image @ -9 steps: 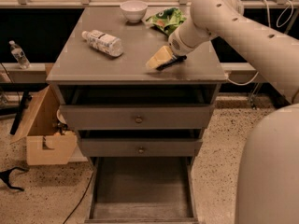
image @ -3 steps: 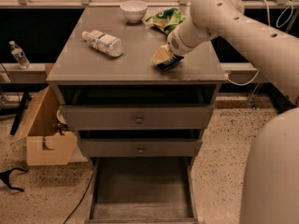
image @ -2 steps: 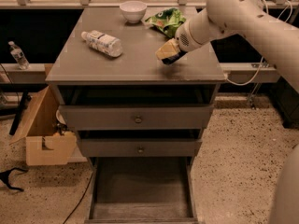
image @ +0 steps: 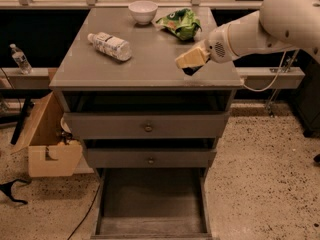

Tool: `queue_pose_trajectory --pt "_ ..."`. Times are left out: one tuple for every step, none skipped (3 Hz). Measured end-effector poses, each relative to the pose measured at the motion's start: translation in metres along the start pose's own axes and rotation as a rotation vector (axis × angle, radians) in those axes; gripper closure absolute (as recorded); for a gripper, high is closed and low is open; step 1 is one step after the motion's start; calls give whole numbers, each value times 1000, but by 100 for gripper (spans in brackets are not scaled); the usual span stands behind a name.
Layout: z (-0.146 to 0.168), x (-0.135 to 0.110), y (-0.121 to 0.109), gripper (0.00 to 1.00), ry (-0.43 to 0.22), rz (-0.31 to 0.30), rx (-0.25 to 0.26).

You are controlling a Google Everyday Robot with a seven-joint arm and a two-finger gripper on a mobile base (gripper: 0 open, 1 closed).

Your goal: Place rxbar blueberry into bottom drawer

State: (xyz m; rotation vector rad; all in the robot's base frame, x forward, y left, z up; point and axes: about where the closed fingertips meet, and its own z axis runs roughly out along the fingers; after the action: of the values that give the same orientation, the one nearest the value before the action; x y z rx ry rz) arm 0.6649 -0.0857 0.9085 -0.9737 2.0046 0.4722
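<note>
**Moved right: gripper (image: pixel 191 60) and rxbar blueberry (image: pixel 189 70) now near the cabinet's right edge**

Against the earlier frames, the gripper has travelled right and a little toward the near edge of the cabinet top (image: pixel 150 64). The arm behind it has pulled back to the right, so less of it covers the scene. The dark bar has come along with it, showing just under the pale fingers (image: pixel 192 56). They look clamped on it, with the bar lifted clear of the surface.

Nothing else has shifted. The green snack bag (image: pixel 180 23) lies just beyond the gripper on the far side, and the white bowl (image: pixel 143 10) sits far centre. The clear bottle (image: pixel 110 46) lies on its side well to the left.

By my reading the pick is done and the carry has just begun. The bottom drawer (image: pixel 150 201) stands pulled out at floor level with its grey floor bare, while the two upper drawers (image: pixel 148 127) are closed. What remains is to clear the front edge, descend past those closed fronts, bring the bar over the open drawer and let go.
</note>
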Motion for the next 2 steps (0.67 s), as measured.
queue_pose_trajectory --pt "0 0 0 100 0 0 0" --pt "4 37 29 100 11 -5 -55"
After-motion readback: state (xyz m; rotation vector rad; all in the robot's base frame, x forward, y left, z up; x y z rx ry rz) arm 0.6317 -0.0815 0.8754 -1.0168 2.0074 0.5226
